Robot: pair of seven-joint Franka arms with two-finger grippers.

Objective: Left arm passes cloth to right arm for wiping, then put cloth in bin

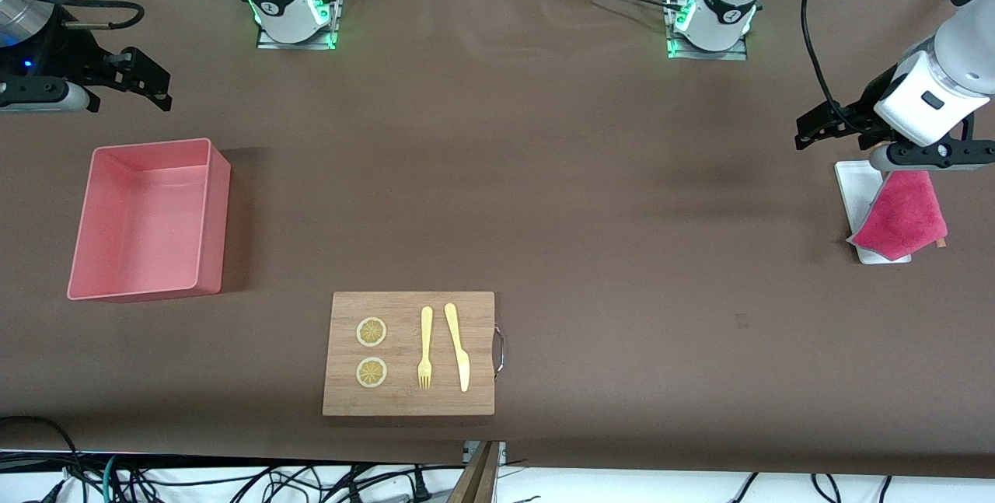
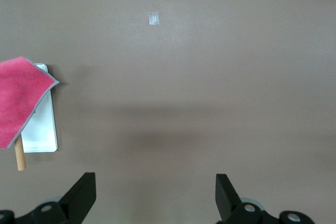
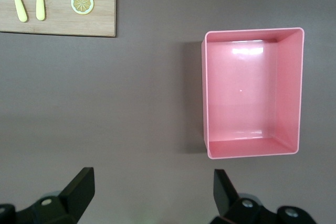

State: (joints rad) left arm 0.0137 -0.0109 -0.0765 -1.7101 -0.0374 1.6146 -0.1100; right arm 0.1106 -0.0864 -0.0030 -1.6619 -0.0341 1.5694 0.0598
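Plainly, both arms waited at their own ends of the brown counter [image 1: 544,176]. The left gripper [image 2: 156,195] hung with its black fingers spread wide and nothing between them, over bare counter just beside the white tray [image 1: 855,184]. The cloth [image 1: 902,215] — magenta-red and fluffy — lay draped over that tray at the left arm's end, with a small tan stick [image 2: 20,157] poking out from under it. The right gripper [image 3: 152,192] was likewise released and empty, hovering near the bin [image 1: 210,215], which stood empty at the right arm's end. Nearer the front camera sat a wooden cutting board [image 1: 482,309] carrying two lemon slices [image 1: 371,332], a yellow fork [image 1: 425,347] and a yellow knife [image 1: 457,346]. No writing or labels could be read anywhere.
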